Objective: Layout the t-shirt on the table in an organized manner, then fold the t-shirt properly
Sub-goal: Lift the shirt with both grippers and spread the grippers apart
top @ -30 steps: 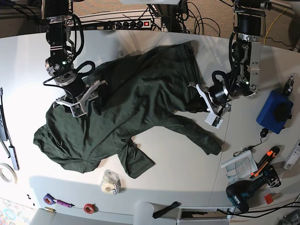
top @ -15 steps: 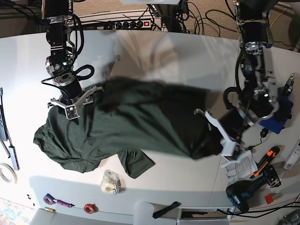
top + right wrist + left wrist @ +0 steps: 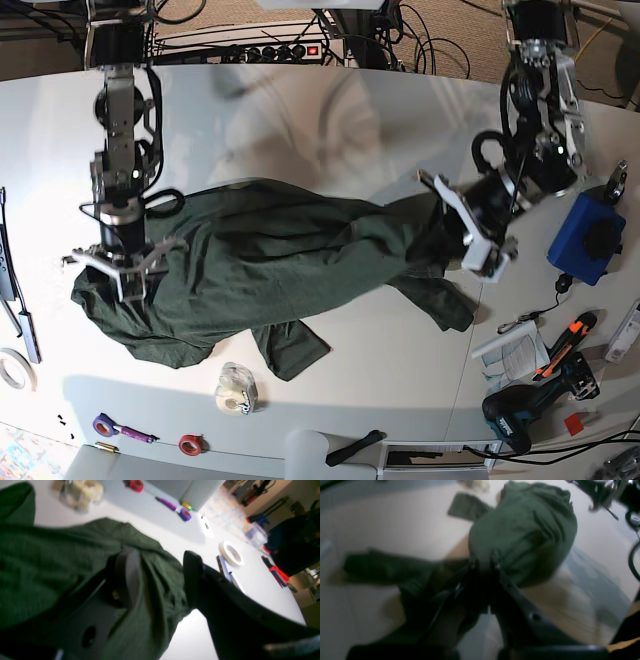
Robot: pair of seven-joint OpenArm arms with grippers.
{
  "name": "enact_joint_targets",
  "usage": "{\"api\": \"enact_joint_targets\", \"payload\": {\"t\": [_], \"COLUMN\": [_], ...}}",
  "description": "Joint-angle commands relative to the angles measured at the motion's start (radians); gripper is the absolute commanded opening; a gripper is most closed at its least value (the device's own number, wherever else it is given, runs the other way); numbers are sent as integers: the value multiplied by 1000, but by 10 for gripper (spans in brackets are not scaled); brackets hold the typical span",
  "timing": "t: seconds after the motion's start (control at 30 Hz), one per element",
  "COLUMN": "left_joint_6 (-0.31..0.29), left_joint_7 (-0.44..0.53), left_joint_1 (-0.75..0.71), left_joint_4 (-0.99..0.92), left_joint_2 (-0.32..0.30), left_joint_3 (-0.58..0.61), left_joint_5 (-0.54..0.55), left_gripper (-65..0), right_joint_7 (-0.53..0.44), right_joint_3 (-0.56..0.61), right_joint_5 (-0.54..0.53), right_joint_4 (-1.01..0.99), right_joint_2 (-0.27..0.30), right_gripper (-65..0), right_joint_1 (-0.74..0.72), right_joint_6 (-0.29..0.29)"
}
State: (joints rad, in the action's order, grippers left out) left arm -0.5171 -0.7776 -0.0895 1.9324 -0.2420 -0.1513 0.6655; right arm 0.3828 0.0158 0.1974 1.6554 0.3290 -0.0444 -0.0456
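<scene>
Two grippers: left gripper (image 3: 472,228) pinches the shirt (image 3: 260,262)'s near end; right gripper (image 3: 118,275) gapes over the opposite end, across the counter (image 3: 380,340).

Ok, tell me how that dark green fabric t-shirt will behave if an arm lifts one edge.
The dark green fabric t-shirt will probably drape limply: it lies in wrinkles and bunches where the left gripper pinches it. It likely drags rather than slides cleanly, since most of it rests spread on the white table.

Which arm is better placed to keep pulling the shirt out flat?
Probably the left: the left gripper is shut on the t-shirt, while the right gripper has its jaws open over the fabric.
</scene>
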Motion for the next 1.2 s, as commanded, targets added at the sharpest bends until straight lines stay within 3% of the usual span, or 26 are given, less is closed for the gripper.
{"api": "enact_joint_targets", "payload": {"t": [0.0, 0.2, 0.6, 0.73, 0.87, 0.97, 1.07, 1.17], "left_joint_6": [-5, -4, -4, -5, -4, -5, -5, -5], "left_joint_7": [31, 29, 29, 29, 29, 29, 30, 30], "left_joint_1": [0, -33, -32, -33, -32, -33, -32, -32], "left_joint_4": [18, 18, 17, 17, 17, 17, 17, 17], "left_joint_2": [2, 35, 34, 34, 34, 34, 34, 34], "left_joint_3": [-2, -2, -2, -2, -2, -2, -2, -2], "left_joint_5": [34, 34, 23, 23, 23, 23, 23, 23], "left_gripper": [-650, -650, -650, -650, -650, -650, -650, -650], "right_joint_7": [-16, -26, -152, -220, -227, -245, -251, -261], "right_joint_3": [-5, -5, -2, -2, -3, -3, -3, -3], "right_joint_5": [6, 6, 2, 3, 6, 10, 34, 40], "right_joint_4": [15, -245, -874, -1014, -1123, -1189, -1211, -1207], "right_joint_2": [11, 12, 16, 14, 14, 14, 15, 16], "right_gripper": [-361, -361, -361, -361, -362, -447, -627, -650], "right_joint_1": [-36, -192, -544, -615, -658, -665, -664, -666], "right_joint_6": [7, -14, -138, -142, -140, -111, -61, 1]}}
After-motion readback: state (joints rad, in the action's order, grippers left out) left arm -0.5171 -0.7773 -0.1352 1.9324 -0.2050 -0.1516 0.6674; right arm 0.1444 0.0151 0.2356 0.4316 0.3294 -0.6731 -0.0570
